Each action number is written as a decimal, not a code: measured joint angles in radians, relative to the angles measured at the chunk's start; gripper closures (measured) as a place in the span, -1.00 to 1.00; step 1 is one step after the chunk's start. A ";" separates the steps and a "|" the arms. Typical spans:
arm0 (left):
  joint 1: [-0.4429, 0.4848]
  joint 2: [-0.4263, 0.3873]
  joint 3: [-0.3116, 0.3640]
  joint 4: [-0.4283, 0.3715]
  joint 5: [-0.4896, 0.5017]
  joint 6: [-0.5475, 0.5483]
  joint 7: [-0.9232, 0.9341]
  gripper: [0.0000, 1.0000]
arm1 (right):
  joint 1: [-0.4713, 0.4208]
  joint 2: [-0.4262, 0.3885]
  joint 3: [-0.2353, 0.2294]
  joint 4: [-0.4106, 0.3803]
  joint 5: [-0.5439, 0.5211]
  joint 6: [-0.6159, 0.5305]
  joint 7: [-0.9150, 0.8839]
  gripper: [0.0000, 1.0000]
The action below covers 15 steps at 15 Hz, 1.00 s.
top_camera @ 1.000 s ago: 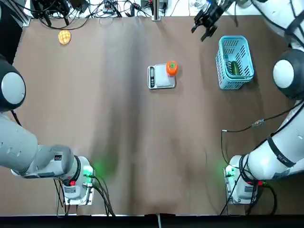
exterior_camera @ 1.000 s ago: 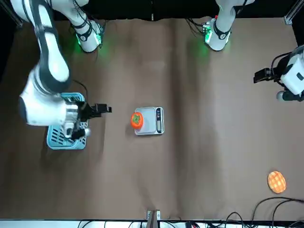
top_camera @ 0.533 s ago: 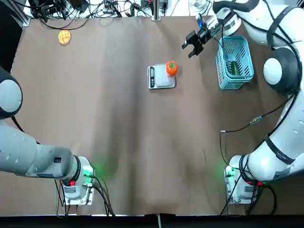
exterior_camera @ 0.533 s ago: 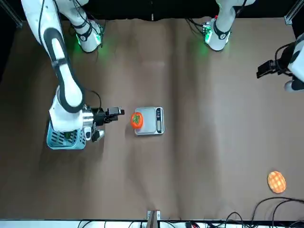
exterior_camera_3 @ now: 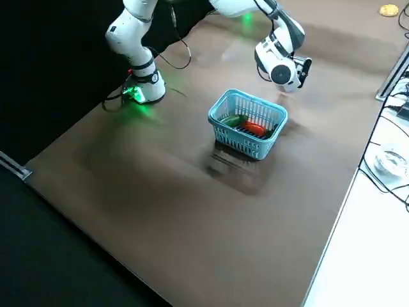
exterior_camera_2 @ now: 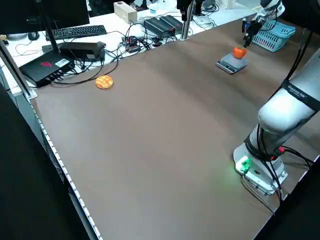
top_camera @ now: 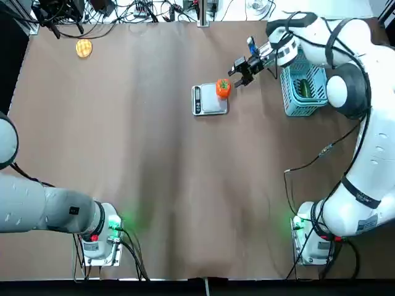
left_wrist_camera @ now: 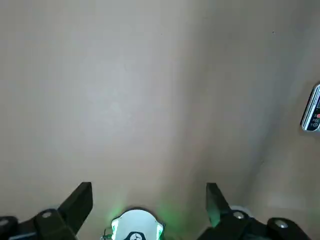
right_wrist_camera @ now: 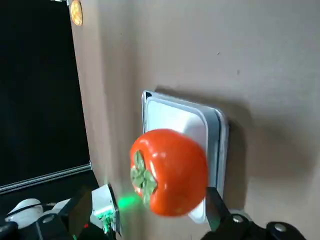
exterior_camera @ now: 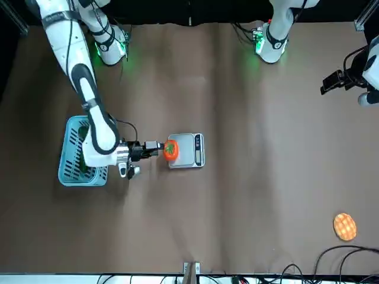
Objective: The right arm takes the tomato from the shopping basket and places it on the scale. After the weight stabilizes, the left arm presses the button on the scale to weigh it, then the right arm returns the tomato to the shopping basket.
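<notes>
The orange-red tomato (top_camera: 223, 88) sits on the right edge of the scale (top_camera: 210, 103), whose black control strip (top_camera: 197, 100) faces left; the button is too small to make out. My right gripper (top_camera: 240, 69) hovers open just right of the tomato, between it and the light-blue shopping basket (top_camera: 303, 83). The right wrist view shows the tomato (right_wrist_camera: 170, 172) close between the open fingers (right_wrist_camera: 75, 215), untouched, on the scale (right_wrist_camera: 185, 120). My left gripper (exterior_camera: 331, 83) hangs open far off at the table's left side, and the left wrist view catches only an end of the scale (left_wrist_camera: 312, 115).
A dark green vegetable (top_camera: 305, 88) and a red item (exterior_camera_3: 255, 128) lie in the shopping basket (exterior_camera_3: 248, 125). A flat yellow-orange round item (top_camera: 84, 47) rests at the far left corner. Cables and boxes line the far table edge.
The right gripper has come down from near the basket toward the scale, ending right beside the tomato. The tomato and scale have not moved. The left arm barely moved.
</notes>
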 joint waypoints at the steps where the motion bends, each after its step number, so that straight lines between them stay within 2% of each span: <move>1: 0.000 -0.005 0.000 -0.007 0.000 0.002 0.000 -1.00 | 0.017 0.012 0.000 -0.001 0.023 0.015 -0.021 -0.98; 3: -0.004 -0.008 -0.001 -0.011 0.000 0.007 0.000 -1.00 | 0.046 0.035 0.000 -0.002 0.045 0.061 -0.066 -0.98; 15: 0.000 -0.007 0.000 -0.011 0.000 0.014 0.000 -1.00 | 0.057 0.055 0.000 -0.014 0.097 0.063 -0.098 -0.92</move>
